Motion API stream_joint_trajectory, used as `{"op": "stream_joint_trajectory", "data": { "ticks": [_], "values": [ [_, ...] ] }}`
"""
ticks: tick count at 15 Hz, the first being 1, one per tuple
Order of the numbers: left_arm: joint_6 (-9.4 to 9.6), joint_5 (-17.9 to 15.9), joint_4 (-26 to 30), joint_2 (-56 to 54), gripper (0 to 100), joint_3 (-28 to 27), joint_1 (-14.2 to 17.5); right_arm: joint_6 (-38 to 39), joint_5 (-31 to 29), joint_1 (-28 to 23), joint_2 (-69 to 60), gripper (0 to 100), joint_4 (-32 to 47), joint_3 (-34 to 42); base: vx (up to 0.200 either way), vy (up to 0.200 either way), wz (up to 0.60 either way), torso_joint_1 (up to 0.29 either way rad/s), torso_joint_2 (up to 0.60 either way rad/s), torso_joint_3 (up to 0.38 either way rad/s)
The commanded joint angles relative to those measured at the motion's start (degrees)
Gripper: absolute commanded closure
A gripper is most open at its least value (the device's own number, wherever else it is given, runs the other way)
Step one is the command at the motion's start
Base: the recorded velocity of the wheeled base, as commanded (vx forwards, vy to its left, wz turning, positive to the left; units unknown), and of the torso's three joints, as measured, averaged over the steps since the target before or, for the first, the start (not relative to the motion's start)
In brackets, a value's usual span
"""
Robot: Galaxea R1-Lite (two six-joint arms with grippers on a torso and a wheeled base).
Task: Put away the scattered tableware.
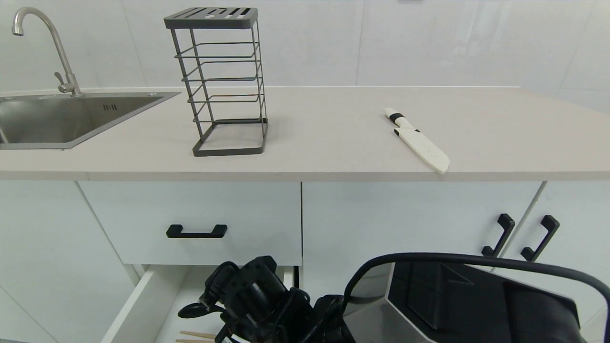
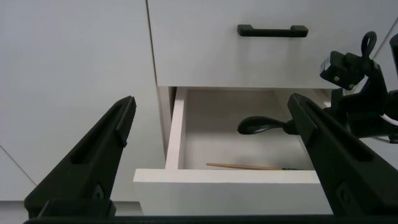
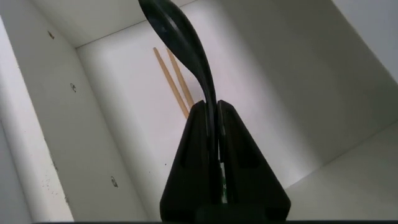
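Task partly done: chopsticks (image 2: 242, 166) lie in the open drawer (image 2: 176, 130); the right gripper (image 3: 211, 109), clamped on a black spoon (image 3: 177, 37), hangs over the drawer; the left gripper (image 2: 211, 106) is spread wide, holding nothing; a knife (image 1: 419, 141), not yet stored, lies at the countertop's (image 1: 333, 133) front edge.

You're facing a white tiled wall (image 1: 429, 43) behind a pale countertop (image 1: 333, 138). A steel sink (image 1: 57, 119) with a curved faucet (image 1: 47, 43) sits at left. Below are white cabinet fronts: a drawer front (image 1: 214, 205) with a black bar handle (image 1: 196, 232), and doors (image 1: 405, 214) with black handles (image 1: 498, 236). The light is even.
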Motion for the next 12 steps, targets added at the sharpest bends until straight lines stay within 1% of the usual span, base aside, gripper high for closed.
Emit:
{"op": "stream_joint_trajectory", "data": {
  "ticks": [1,6,12],
  "values": [
    [-0.02,0.0,0.0,0.1,0,0.0,0.0,0.1,-0.1,-0.3,0.4,0,0.0,0.0,0.0,0.0,0.0,0.0,0.0,0.0],
    [-0.02,0.0,0.0,0.1,0,-0.1,0.0,-0.2,-0.4,-1.1,-0.5,0,-0.2,-0.1,0.0,0.0,0.0,0.0,0.0,0.0],
    [-0.02,0.0,0.0,0.1,0,0.0,0.0,-0.2,-0.4,-1.5,-7.1,0,-0.1,0.7,0.0,0.0,0.0,0.0,0.0,0.0]
  ]
}}
